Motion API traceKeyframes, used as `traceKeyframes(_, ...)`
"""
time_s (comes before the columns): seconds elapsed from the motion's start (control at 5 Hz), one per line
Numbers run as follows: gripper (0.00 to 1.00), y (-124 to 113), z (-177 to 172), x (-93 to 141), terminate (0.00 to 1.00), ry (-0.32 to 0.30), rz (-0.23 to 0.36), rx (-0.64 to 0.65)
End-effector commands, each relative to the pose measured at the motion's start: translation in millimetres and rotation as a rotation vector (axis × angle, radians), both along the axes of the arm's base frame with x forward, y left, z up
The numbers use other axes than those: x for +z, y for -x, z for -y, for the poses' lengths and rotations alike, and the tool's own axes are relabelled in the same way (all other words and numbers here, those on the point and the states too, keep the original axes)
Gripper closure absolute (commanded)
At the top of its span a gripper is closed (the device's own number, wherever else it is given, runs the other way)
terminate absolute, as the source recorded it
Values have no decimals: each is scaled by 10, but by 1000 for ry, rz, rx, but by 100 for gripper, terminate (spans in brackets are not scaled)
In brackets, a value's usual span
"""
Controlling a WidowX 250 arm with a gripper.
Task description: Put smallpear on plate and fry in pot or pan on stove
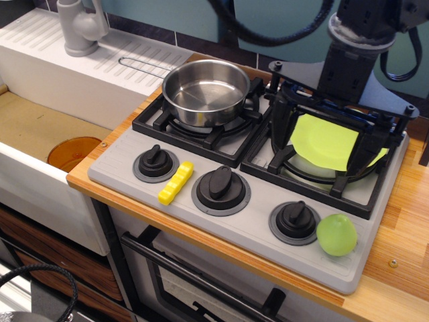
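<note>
The pale green smallpear stands at the stove's front right corner, beside the right knob. A yellow crinkle-cut fry lies on the grey stove between the left and middle knobs. On the back left burner sits the steel pan, with nothing in it. The lime-green plate rests on the right burner grate. My gripper hangs right over the plate, open, one black finger on each side of it. The gripper frame hides the plate's far edge.
A sink on the left holds a round orange disc, and a grey faucet stands behind it. Three black knobs line the stove front. Wooden counter runs along the right side. An oven door handle is below.
</note>
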State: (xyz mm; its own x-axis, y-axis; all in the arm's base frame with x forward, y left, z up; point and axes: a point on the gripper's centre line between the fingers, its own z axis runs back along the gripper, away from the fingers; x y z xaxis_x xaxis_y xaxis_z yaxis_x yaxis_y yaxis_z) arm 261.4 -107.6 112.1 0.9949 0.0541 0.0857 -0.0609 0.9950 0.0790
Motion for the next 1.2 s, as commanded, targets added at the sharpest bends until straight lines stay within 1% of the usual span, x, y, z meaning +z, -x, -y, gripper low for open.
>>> traceKeyframes(0.0, 0, 0, 0, 0, 0, 0, 0, 0)
traceKeyframes(0.2, 0, 20, 186, -68, 0, 2, 16, 16)
traceKeyframes(0.4, 0, -20, 285, -81, 0, 6, 27, 22)
traceKeyframes(0.6, 0, 47, 373, -160, 0, 1, 36, 29)
traceKeyframes(1.0, 0, 74, 469, -379, 0, 1, 79, 32)
